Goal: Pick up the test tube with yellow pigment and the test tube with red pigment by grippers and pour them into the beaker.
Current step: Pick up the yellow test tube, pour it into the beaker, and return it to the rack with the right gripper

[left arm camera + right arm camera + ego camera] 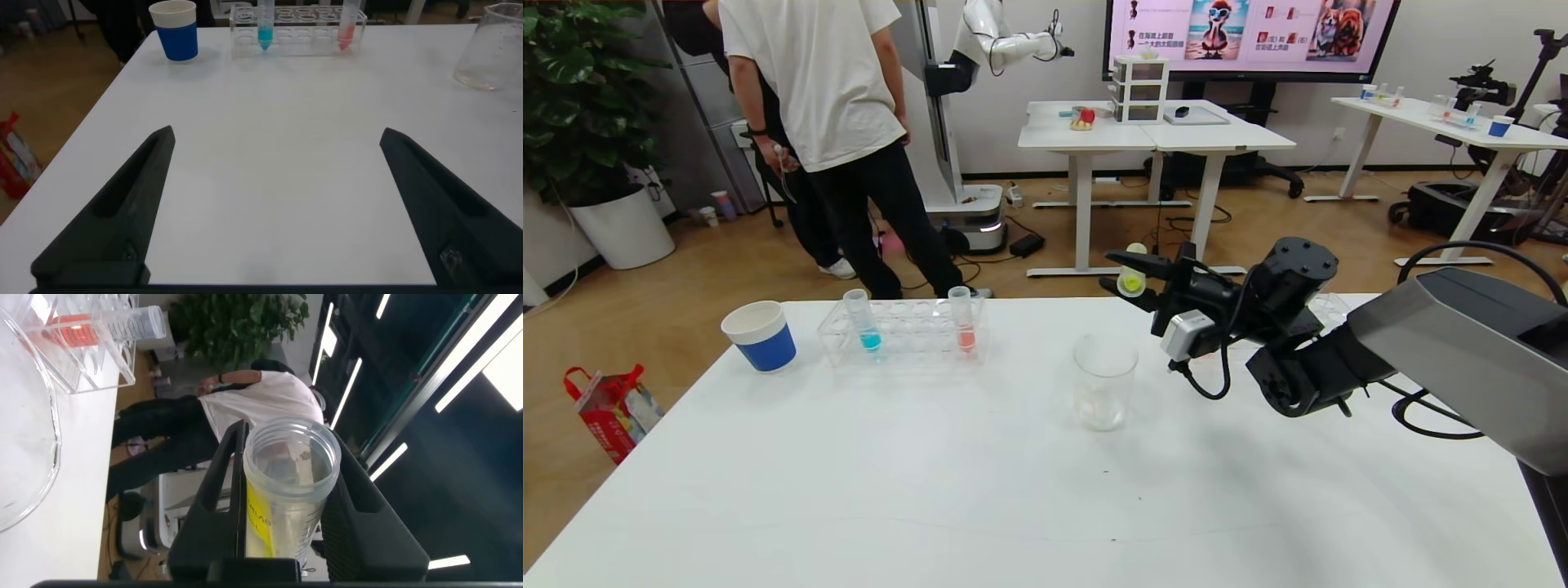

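My right gripper [1125,273] is shut on the test tube with yellow pigment [1132,280] and holds it tilted in the air, above and just right of the beaker [1104,380]. In the right wrist view the tube [288,490] sits between the two fingers, open mouth outward, with yellow liquid along its lower side. The beaker [24,433] stands upright on the white table. The test tube with red pigment [965,325] stands in the clear rack [907,335]. My left gripper [278,135] is open and empty over the near table, out of the head view.
A tube of blue liquid [866,322] stands at the rack's left end. A blue-and-white paper cup [760,335] stands left of the rack. A person [825,122] stands behind the table. The left wrist view shows the rack's tubes, the cup [176,28] and the beaker [494,49].
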You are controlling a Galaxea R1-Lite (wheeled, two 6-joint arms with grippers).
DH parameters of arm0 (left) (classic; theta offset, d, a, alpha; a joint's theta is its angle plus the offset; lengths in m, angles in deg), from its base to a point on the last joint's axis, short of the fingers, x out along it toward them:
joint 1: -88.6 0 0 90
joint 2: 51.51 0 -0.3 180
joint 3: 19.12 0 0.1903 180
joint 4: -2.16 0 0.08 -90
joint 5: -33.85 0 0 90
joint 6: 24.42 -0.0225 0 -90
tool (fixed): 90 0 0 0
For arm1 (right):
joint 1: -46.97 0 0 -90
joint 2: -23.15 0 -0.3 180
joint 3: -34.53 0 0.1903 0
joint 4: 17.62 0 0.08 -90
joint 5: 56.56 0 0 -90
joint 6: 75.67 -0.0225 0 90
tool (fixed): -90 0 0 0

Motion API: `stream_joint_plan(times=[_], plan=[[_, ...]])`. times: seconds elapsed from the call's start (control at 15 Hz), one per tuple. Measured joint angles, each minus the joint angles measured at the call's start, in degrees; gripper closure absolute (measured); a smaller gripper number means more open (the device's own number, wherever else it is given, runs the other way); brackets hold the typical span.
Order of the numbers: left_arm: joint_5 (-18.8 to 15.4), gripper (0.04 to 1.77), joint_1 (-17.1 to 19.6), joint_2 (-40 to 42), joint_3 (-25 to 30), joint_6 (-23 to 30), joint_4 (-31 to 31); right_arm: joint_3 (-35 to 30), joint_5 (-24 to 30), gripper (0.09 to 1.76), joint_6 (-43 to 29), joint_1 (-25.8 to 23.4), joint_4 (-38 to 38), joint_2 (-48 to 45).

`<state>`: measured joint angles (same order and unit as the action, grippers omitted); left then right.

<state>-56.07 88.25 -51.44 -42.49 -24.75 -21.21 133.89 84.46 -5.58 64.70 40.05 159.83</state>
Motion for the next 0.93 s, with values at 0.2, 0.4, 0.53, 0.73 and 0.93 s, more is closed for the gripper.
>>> stream_joint_plan(times=[0.2,0.4,0.53,0.73,0.93], plan=[[0.00,0.06,0.00,0.00,0.00,0.00,0.00,-0.41,-0.04,1.33,1.68,0.57,0.61,-0.02],[0.00,0.06,0.00,0.00,0.00,-0.02,0.00,-1.58,-0.09,1.33,1.83,1.67,0.88,-0.13],[0.00,0.06,0.00,0.00,0.00,-0.02,0.00,-2.93,-0.09,1.33,1.90,2.26,1.55,-0.29],[0.02,0.06,0.00,0.00,0.00,-0.02,0.00,-4.86,-0.09,1.33,2.60,2.52,2.88,-0.55],[0.00,0.06,0.00,0.00,0.00,0.00,0.00,-5.19,0.00,1.33,4.75,2.26,3.04,-0.68]])
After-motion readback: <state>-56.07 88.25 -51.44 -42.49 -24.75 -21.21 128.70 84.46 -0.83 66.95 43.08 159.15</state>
